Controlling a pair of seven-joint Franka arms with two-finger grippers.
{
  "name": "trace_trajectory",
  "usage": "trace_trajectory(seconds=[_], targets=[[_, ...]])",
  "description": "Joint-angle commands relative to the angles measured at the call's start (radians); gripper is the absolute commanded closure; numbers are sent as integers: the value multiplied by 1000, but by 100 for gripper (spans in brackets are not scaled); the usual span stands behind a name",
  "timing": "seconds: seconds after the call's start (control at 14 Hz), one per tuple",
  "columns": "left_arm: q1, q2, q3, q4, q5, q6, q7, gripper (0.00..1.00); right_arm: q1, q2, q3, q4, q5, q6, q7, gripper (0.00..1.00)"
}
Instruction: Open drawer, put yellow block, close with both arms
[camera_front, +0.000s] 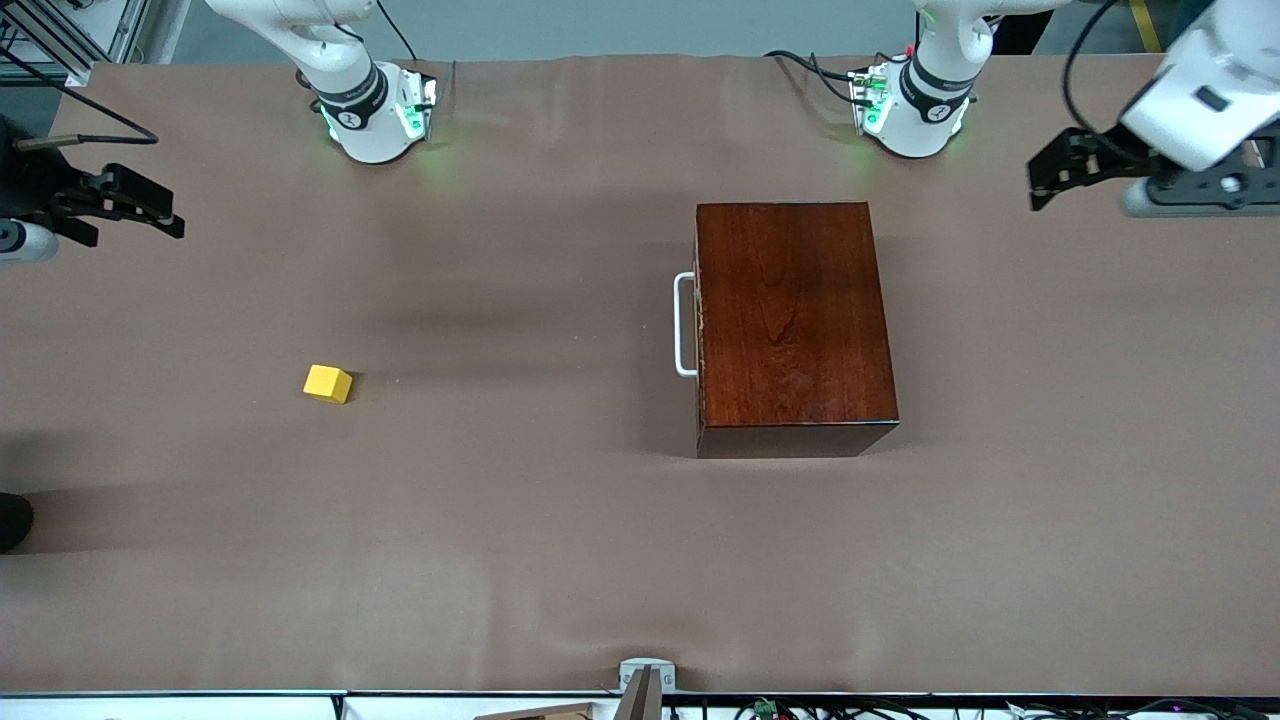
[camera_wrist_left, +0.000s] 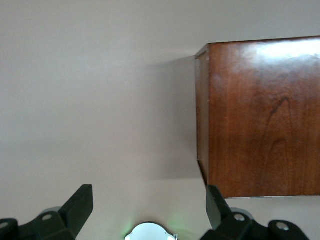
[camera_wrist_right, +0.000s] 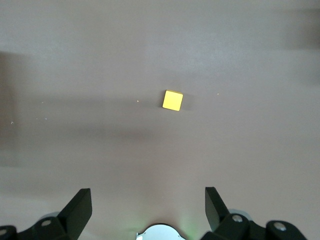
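The dark mahogany box (camera_front: 790, 325) stands in the middle of the table, toward the left arm's end. Its drawer is shut, and the white handle (camera_front: 684, 325) faces the right arm's end. The yellow block (camera_front: 328, 383) lies alone on the brown table, toward the right arm's end; it also shows in the right wrist view (camera_wrist_right: 172, 100). My right gripper (camera_front: 165, 210) hangs open and empty in the air at that end (camera_wrist_right: 148, 205). My left gripper (camera_front: 1045, 178) hangs open and empty beside the box at the other end (camera_wrist_left: 149, 205). There the box (camera_wrist_left: 260, 120) shows without its handle.
The brown table top (camera_front: 520, 520) is smooth near the front edge. Both arm bases (camera_front: 375, 120) (camera_front: 915, 115) glow green along the table's edge farthest from the front camera. A small grey mount (camera_front: 645, 680) sits at the front edge.
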Motion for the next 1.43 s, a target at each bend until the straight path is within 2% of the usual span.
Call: trace_trajectory(seconds=[0.0, 0.14, 0.5, 0.57, 0.72, 0.86, 0.93, 1.0, 1.36], targets=[[-6, 128, -103, 144, 18, -25, -102, 0, -21, -16, 12, -17, 6, -1, 3, 0], [-72, 242, -169, 243, 20, -22, -270, 0, -21, -16, 12, -17, 6, -1, 3, 0], [-452, 480, -102, 395, 84, 34, -711, 0, -27, -16, 12, -18, 6, -1, 3, 0], [-528, 520, -59, 427, 89, 43, -754, 0, -27, -16, 12, -17, 6, -1, 3, 0], [-731, 626, 105, 503, 89, 72, -828, 0, -29, -16, 12, -18, 6, -1, 3, 0], [-929, 712, 305, 509, 89, 116, -832, 0, -27, -16, 12, -18, 6, -1, 3, 0], [-1004, 756, 388, 509, 89, 136, -829, 0, -27, -16, 12, -17, 6, -1, 0, 0], [-1050, 787, 439, 509, 89, 162, -828, 0, -29, -16, 12, -17, 6, -1, -2, 0], [-1097, 892, 458, 503, 113, 207, -828, 0, -27, -16, 12, -18, 6, -1, 0, 0]])
